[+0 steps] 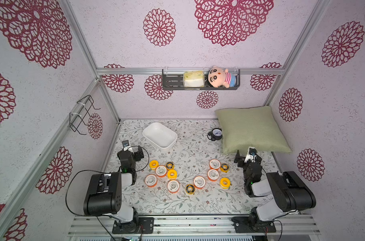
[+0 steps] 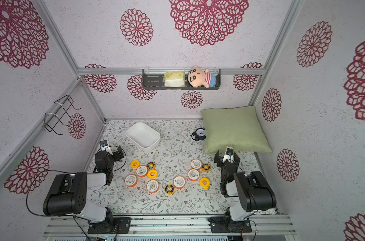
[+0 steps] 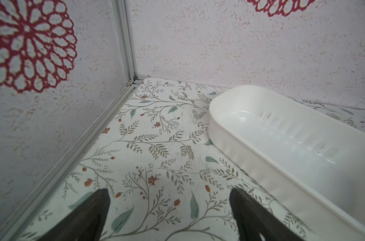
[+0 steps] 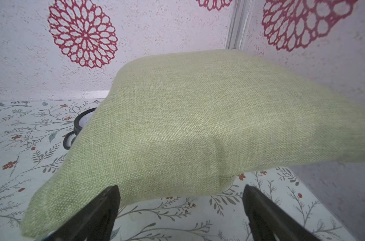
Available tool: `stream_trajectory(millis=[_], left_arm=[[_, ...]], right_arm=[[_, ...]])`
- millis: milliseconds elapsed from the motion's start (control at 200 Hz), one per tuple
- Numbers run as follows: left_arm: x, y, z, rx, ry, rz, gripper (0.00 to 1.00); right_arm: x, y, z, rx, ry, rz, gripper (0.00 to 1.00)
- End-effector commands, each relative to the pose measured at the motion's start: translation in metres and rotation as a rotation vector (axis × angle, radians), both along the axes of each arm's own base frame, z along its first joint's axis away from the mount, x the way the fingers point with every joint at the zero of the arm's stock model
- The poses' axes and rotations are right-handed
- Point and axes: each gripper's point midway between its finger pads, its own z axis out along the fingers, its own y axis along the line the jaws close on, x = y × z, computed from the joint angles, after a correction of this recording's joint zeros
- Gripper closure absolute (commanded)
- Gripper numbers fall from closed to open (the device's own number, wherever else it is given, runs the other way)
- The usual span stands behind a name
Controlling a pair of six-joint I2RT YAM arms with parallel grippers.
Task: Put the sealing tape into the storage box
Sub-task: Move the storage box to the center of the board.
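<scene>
Left gripper [image 3: 169, 193] and right gripper [image 4: 181, 188] hang wide open, holding nothing. Twelve spools of sealing tape [image 1: 173, 186] lie on the table [image 1: 188, 150] between them, and the storage box [image 1: 167, 146] sits empty beyond. Picking seems not yet begun; next, a gripper must lower over one spool.

The left arm [image 1: 102, 192] and the right arm [image 1: 290, 194] are each folded at the elbow with the wrist pointing forward and slightly down, while the left tool [image 3: 168, 194] and the right tool [image 4: 180, 187] have their fingers spread wide, gripping nothing.
</scene>
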Motion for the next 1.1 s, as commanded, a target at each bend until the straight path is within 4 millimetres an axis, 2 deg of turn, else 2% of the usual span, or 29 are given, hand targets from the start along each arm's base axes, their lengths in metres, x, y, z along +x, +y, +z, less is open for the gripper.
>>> stream_trajectory(millis=[0, 640, 765, 931, 1036, 1096], left_arm=[[0.004, 0.005, 0.007, 0.001, -0.024, 0.016, 0.03], [0.002, 0.005, 0.009, 0.003, -0.039, 0.018, 0.03], [-0.012, 0.01, 0.026, -0.004, -0.09, 0.069, 0.03], [-0.036, 0.031, 0.049, -0.013, -0.149, 0.219, 0.03], [-0.048, 0.045, 0.059, -0.047, -0.132, 0.324, 0.02], [-0.051, 0.045, 0.062, -0.098, -0.082, 0.346, 0.03]], right_arm=[[0.003, -0.004, 0.012, 0.013, -0.046, -0.024, 0.01], [0.001, -0.004, 0.014, 0.013, -0.055, -0.021, 0.01], [-0.006, -0.004, 0.023, 0.018, -0.082, -0.016, 0.01], [-0.013, -0.016, 0.035, 0.035, -0.095, -0.087, 0.01], [-0.015, -0.023, 0.041, 0.073, -0.069, -0.134, 0.01], [-0.015, -0.027, 0.044, 0.131, -0.043, -0.169, 0.01]])
